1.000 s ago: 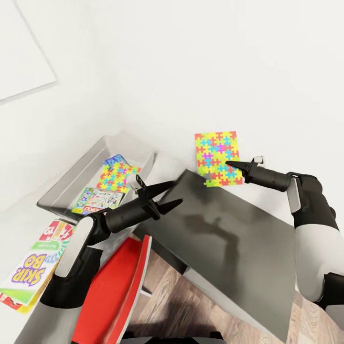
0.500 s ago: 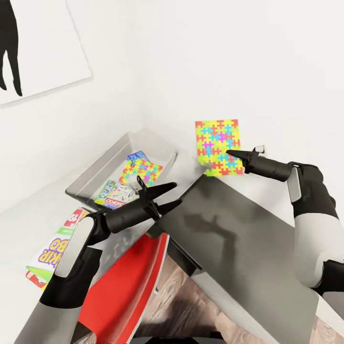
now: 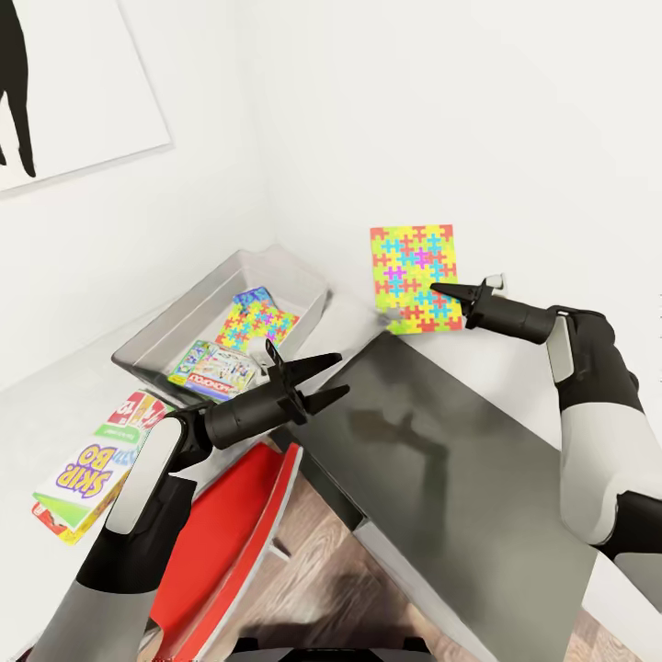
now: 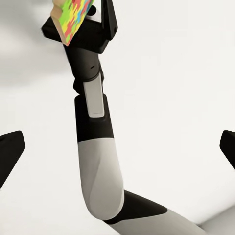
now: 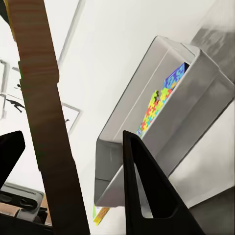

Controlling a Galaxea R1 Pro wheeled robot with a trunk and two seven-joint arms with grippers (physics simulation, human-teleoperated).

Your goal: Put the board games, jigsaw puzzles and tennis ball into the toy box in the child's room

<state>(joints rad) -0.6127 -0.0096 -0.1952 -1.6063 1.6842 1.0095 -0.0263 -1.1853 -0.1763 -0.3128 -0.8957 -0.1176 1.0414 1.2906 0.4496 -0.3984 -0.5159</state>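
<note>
Right gripper point(image 3: 439, 292): jaws clamped on edge of a thin, flat, bright multicoloured jigsaw puzzle panel point(image 3: 414, 278), held upright in the air above the white-topped desk point(image 3: 46, 405), well apart from the shallow light-grey toy box point(image 3: 175, 317). Toy box holds a second multicoloured puzzle panel point(image 3: 257, 325) and a Monopoly game box point(image 3: 213, 368). Left gripper point(image 3: 329, 378): jaws spread, empty.

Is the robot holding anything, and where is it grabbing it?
Yes. The right tool pinches a colourful jigsaw puzzle by its lower right edge, holding it upright in the air. The left tool is open and holds nothing.
</note>
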